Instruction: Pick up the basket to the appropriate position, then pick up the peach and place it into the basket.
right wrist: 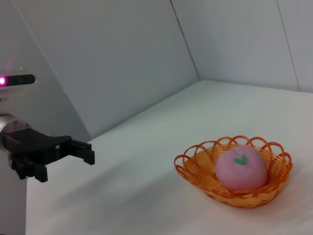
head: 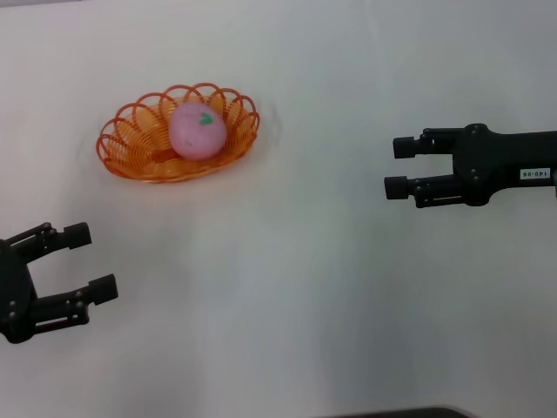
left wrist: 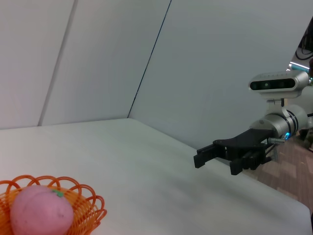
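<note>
The peach [head: 197, 131] sat inside the basket [head: 130, 150], which rested on the worktop [head: 287, 287]. The left gripper [head: 96, 262] and right gripper [head: 397, 167] both hung well apart from the basket, fingers spread and holding nothing.

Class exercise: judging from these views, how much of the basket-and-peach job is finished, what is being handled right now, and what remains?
Done: the peach sits inside the basket, which rests on the table. In hand: nothing; the left gripper and right gripper are both open with empty jaws, each apart from the basket. Left: nothing visible of the placing; at most the arms retreat.
</note>
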You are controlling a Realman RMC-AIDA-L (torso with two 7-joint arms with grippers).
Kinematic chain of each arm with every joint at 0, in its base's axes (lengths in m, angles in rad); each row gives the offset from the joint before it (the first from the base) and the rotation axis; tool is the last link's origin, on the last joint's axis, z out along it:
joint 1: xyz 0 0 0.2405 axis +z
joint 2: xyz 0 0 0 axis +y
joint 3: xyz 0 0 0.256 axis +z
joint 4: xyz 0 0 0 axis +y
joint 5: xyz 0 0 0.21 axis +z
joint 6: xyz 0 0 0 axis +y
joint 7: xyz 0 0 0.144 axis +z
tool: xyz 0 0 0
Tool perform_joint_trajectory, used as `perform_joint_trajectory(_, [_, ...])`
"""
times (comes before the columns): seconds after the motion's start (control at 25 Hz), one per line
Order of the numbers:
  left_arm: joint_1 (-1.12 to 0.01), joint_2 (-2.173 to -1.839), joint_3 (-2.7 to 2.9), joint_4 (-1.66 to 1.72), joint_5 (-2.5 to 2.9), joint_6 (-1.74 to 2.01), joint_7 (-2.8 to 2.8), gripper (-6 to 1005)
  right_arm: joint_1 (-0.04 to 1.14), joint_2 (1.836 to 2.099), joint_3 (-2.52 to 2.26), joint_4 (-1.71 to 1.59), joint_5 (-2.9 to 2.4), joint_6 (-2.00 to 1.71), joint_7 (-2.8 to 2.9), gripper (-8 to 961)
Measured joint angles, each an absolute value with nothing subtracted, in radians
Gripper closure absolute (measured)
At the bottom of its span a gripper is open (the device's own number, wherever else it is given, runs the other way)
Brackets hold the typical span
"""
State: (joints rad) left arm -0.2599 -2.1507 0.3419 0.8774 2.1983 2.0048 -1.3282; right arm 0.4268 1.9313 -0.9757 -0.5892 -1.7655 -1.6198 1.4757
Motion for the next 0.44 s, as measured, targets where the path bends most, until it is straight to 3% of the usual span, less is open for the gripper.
perform_joint_trajectory(0.44, [-0.259,-2.151,0.341,0.877,2.196,2.003,-1.328,111,0.426,1.931,-0.976,-0.589,-1.766,-1.620,1.476,127])
